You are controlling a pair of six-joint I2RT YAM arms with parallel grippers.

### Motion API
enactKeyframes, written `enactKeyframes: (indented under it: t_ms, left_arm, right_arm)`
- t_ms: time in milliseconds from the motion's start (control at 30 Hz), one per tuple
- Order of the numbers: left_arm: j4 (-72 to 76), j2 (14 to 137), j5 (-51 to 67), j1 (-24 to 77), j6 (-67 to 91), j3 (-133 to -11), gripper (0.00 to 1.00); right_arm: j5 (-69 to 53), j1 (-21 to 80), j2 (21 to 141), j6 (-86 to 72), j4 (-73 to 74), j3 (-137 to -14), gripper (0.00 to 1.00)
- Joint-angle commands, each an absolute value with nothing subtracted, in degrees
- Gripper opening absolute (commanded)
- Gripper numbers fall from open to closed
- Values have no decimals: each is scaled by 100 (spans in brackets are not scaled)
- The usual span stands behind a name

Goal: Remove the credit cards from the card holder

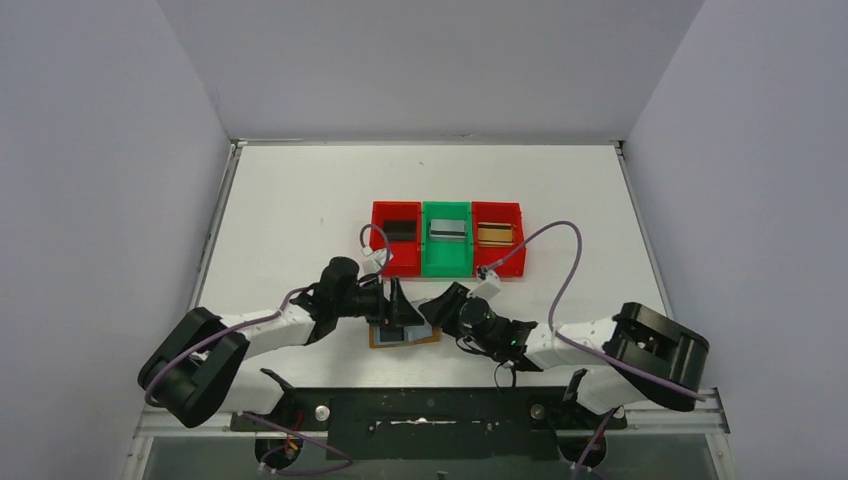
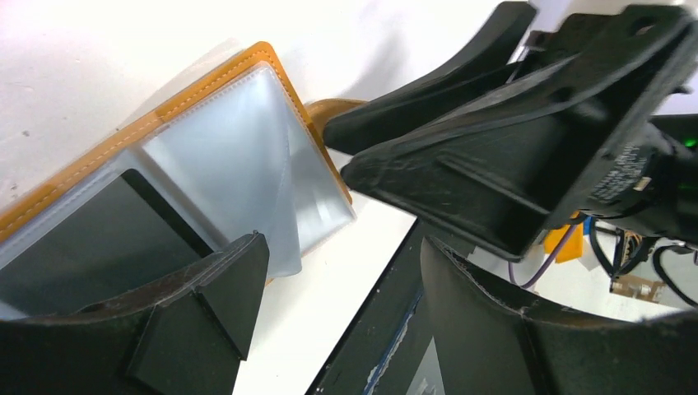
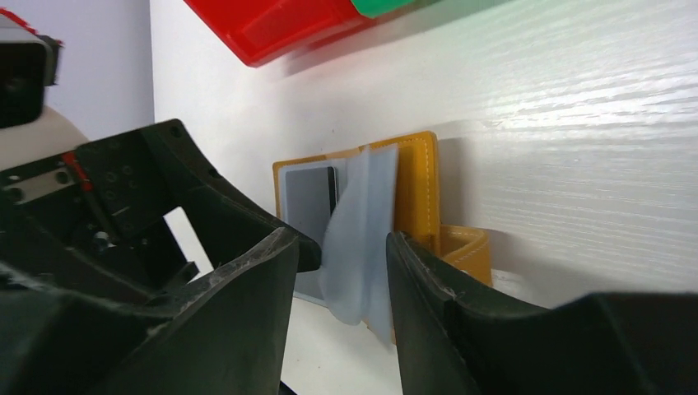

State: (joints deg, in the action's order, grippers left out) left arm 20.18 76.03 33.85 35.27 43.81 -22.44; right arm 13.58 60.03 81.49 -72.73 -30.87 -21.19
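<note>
Tan stitched-leather card holder (image 1: 403, 335) lies open near the front edge of the white table (image 1: 300, 200), a translucent sleeve (image 3: 366, 206) standing up between the parted jaws of the right gripper (image 3: 342, 239); the left gripper (image 2: 342, 247) hangs spread wide above it.

Bright, even light from above, glare streaking white table (image 3: 576, 123), soft shadow beside card holder (image 3: 420, 189), near fingers (image 3: 206, 329) dark, blurred, red bin (image 3: 272, 25) out of focus.
</note>
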Motion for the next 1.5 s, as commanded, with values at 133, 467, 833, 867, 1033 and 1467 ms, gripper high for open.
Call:
enactKeyframes:
  t_ms: [133, 467, 833, 867, 1033, 1467]
  left_arm:
    - [2449, 7974, 3664, 3685, 4196, -2659, 68]
    - [1260, 8240, 3406, 4165, 3623, -3432, 72]
    - [1280, 7928, 3628, 4126, 3708, -3664, 81]
    - [1328, 7824, 3604, 4108, 3759, -3635, 82]
    - [1554, 7802, 3966, 3972, 3971, -3673, 84]
    - [-1406, 5639, -801, 3671, 4234, -3228, 85]
  right_arm:
    - [2582, 6111, 6901, -7172, -1198, -2353, 48]
    - [3143, 6222, 5768, -7453, -145, -2214, 57]
    - [3544, 6222, 4548, -8190, 916, -2011, 75]
    - [3579, 6218, 4405, -8142, 840, -1942, 80]
    - [3728, 6228, 3775, -7970, 105, -1346, 91]
    - [2757, 6179, 4300, -6770, -839, -1707, 76]
